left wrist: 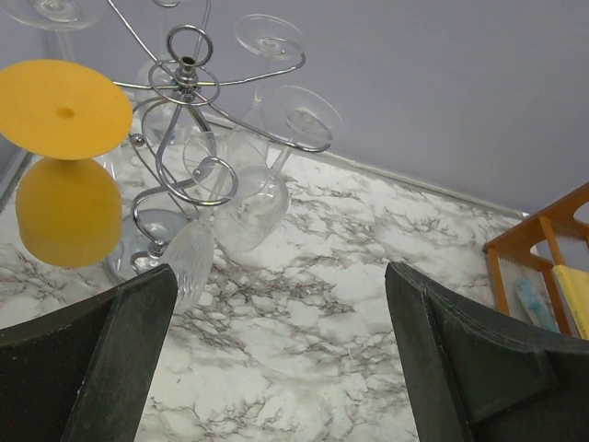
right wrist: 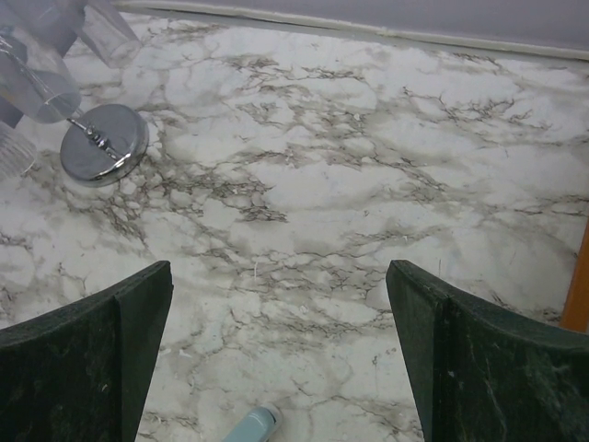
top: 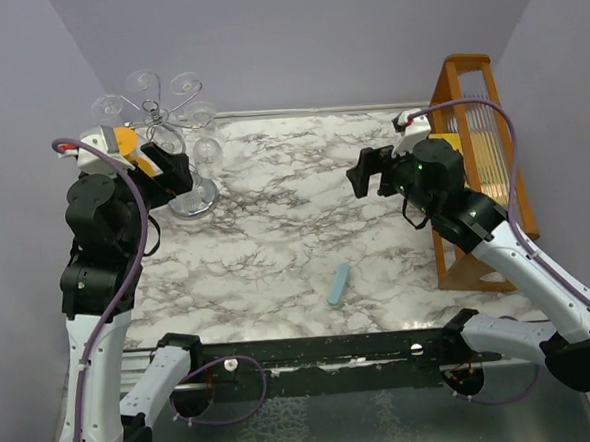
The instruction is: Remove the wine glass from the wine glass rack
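The wine glass rack (top: 168, 117), a silvery wire tree on a round shiny base (top: 194, 199), stands at the table's back left. Several clear wine glasses (left wrist: 253, 207) hang from it upside down, along with an orange one (left wrist: 69, 207). My left gripper (top: 177, 168) is open and empty right beside the rack. In the left wrist view the left gripper (left wrist: 281, 276) points at the hanging glasses, with a ribbed glass (left wrist: 190, 258) next to its left finger. My right gripper (top: 367, 173) hovers open and empty over the right part of the table. The right wrist view shows the right gripper (right wrist: 281, 267) facing bare marble, with the rack base (right wrist: 103, 155) off to the upper left.
A tall orange wooden slatted rack (top: 477, 160) stands at the right edge, behind my right arm. A small light blue object (top: 339, 283) lies on the marble table (top: 276, 232) near the front. Purple walls close in the back and sides.
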